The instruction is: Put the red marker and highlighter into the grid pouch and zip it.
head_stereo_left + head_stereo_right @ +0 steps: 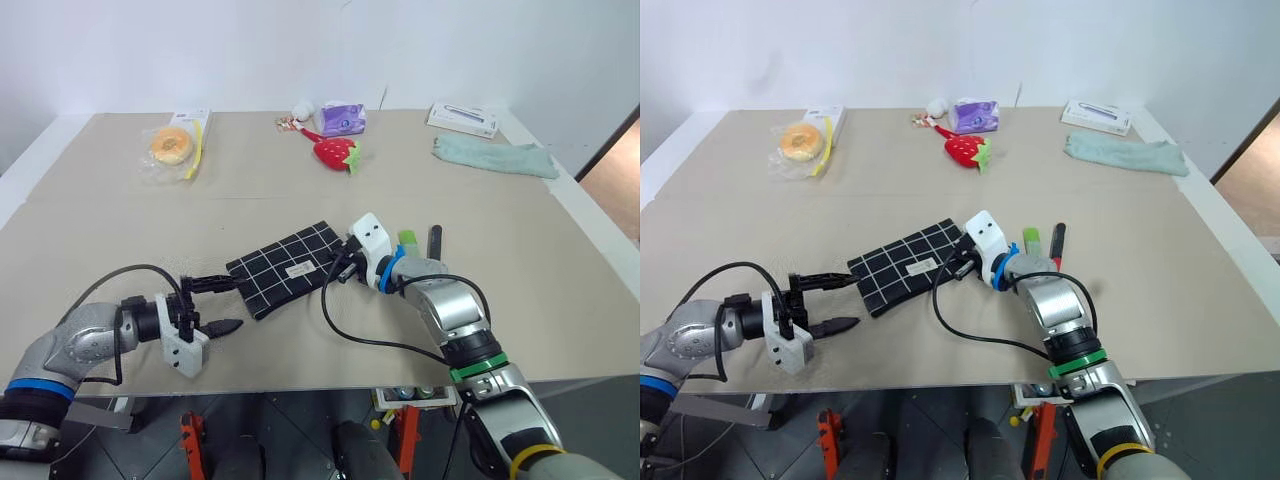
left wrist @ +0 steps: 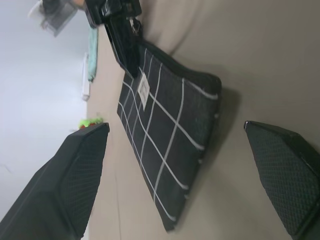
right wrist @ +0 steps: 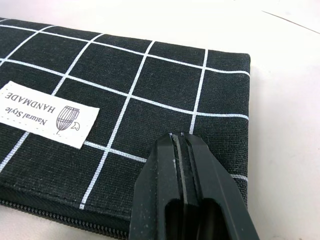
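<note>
Grid pouch (image 1: 286, 268) lies flat near the middle of the worktop (image 1: 120, 220), set at a slant, white label up. In the right wrist view its zipper runs along the near edge and looks closed, though only part of that edge is visible.

Right end effector (image 1: 338, 268) rests at the pouch's right end, fingers clenched together, tips over the fabric by the zipper edge. Whether they have pinched the pull cord or only pressed on the cloth cannot be told from here.

Left end effector (image 1: 212, 304) hangs just off the pouch's lower left corner, fingers spread wide and released, nothing between them; the left wrist view shows the pouch lying between the two pads, not yet touched.

Highlighter (image 1: 1032, 239) and red marker (image 1: 1057, 243) lie side by side on the worktop just right of the right wrist, both outside the pouch.

Step in hand, as judged: opening the pouch. Nothing is loaded yet, so the task is early.

Next move likely calls for the left fingers to close on the pouch's left end and hold it down while the right draws the zipper open; an unanchored pouch would probably slide.

Strawberry toy (image 1: 336, 152) and green cloth (image 1: 494, 157) sit well apart at the far side.
</note>
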Tool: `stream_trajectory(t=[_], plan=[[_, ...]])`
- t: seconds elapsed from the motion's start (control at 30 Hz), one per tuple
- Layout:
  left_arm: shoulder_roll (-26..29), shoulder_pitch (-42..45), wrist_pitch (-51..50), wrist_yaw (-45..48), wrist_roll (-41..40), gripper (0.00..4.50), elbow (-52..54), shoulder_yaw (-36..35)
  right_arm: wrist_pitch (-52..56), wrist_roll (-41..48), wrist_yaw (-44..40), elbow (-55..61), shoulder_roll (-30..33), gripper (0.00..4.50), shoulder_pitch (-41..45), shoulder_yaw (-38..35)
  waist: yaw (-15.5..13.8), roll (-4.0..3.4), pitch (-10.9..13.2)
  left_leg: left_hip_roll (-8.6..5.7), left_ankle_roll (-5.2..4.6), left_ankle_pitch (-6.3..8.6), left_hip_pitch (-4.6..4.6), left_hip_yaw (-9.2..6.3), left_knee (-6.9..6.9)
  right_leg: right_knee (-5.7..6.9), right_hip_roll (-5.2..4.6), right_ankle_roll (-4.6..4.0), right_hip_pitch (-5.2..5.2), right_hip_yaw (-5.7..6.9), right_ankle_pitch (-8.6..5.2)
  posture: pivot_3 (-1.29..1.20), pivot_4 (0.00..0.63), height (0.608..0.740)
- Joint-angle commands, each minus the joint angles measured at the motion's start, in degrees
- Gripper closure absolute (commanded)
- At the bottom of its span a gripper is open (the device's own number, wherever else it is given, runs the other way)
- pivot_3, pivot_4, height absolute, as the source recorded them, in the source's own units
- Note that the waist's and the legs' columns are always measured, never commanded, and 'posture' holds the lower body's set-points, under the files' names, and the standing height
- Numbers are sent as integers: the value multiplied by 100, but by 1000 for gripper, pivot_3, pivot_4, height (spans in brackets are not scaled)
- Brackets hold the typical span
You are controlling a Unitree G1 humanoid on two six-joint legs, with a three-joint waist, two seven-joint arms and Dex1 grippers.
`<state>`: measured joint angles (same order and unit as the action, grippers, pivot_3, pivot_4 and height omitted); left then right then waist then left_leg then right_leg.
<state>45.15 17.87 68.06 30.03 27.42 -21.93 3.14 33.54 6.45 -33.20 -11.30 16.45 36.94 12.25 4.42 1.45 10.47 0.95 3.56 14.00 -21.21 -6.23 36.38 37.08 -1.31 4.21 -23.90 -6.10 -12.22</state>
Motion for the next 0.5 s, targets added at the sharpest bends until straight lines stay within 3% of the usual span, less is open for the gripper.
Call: stream_trajectory(t=[0.03, 0.5], plan=[[50, 125, 65, -390, 335, 0, -145, 56, 221, -27, -14, -2, -59, 4442, -109, 66, 3, -2, -1, 0, 0, 0, 0, 0, 0, 0, 0, 0, -1, 0, 0, 0, 150, 740], [-459, 753, -272, -1234, 937, 0, -490, 893, 258, -100, 10, 21, -199, 4442, -87, -43, 6, -14, -20, -2, -5, -3, 8, -4, -2, 2, 0, 3, 7, 4, 2, 0, 150, 740]])
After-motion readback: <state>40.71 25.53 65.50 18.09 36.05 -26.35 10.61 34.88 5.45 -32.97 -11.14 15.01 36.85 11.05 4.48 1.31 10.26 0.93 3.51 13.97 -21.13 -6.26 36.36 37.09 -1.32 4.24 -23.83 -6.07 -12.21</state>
